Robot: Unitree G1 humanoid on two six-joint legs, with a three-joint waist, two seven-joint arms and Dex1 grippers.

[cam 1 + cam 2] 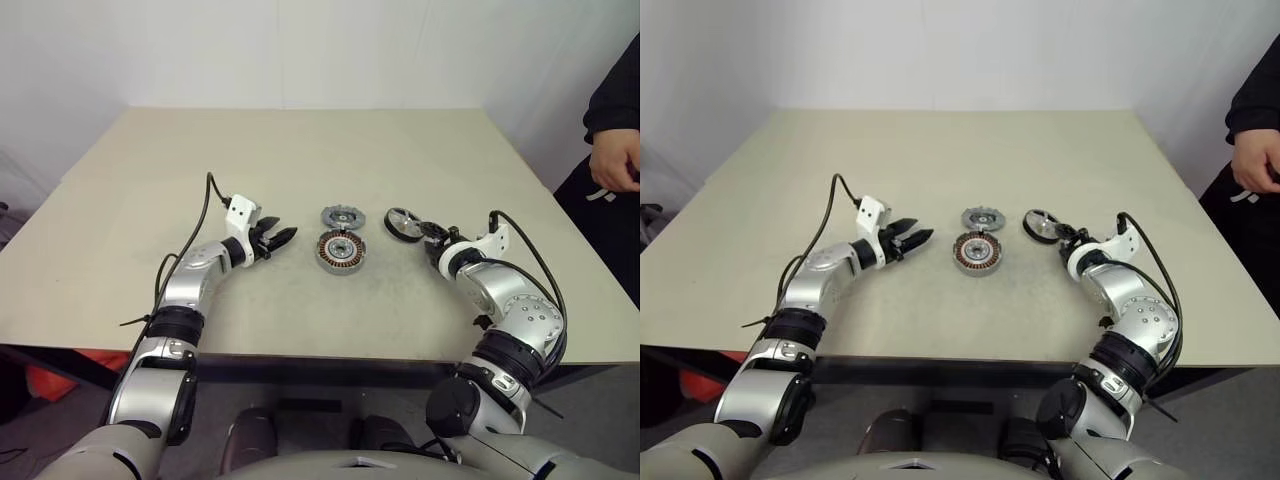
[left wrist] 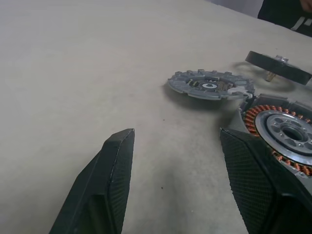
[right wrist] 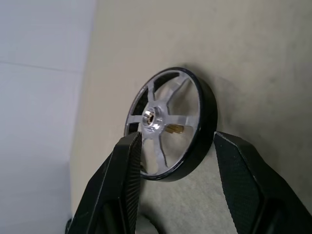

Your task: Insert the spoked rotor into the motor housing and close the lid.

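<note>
Left wrist view: motor housing (image 2: 285, 131) holds copper windings only; both jaws open, empty.

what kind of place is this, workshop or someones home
Probably a lab or test room, not a home: a bare beige table against plain white walls, loose motor parts like the motor housing and spoked rotor, and a person standing by.

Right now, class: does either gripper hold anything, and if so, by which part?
Nothing is held. The right gripper stands open around the spoked rotor's dark rim without clamping it; the left gripper is open over bare table.
</note>
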